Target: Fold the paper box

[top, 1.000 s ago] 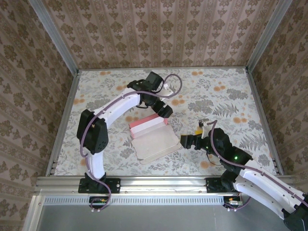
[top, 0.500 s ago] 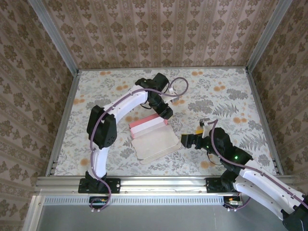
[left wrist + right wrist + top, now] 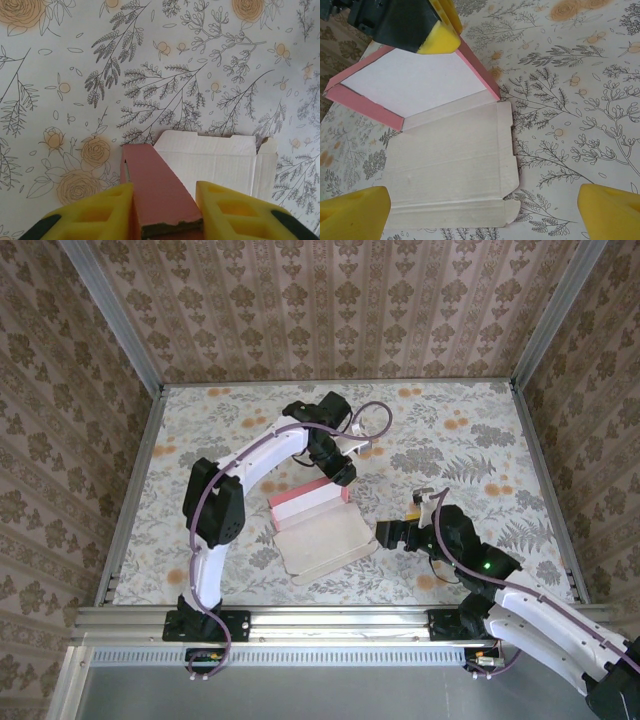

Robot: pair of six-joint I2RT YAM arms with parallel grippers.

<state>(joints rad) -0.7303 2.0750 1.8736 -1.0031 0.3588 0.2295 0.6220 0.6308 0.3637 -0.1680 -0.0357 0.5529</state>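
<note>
Your left gripper (image 3: 343,476) is narrowed on the paper box (image 3: 318,535), its yellow fingers (image 3: 100,210) pressed against both faces of the raised pink wall at the box's 12 o'clock edge. The box sits near the middle of the floral table (image 3: 450,440), its pale inner panel lying flat. Your right gripper (image 3: 385,534) stands wide open and holds nothing, just beside the flat panel's 3 o'clock edge.

You have raised flap of paper box (image 3: 320,540) between jaws of left gripper (image 3: 165,202), touching both fingers. Flat panel lies on table (image 3: 450,430) ahead of those jaws. Ahead of jaws of your right gripper (image 3: 485,212): same panel, raised flap beyond it.
</note>
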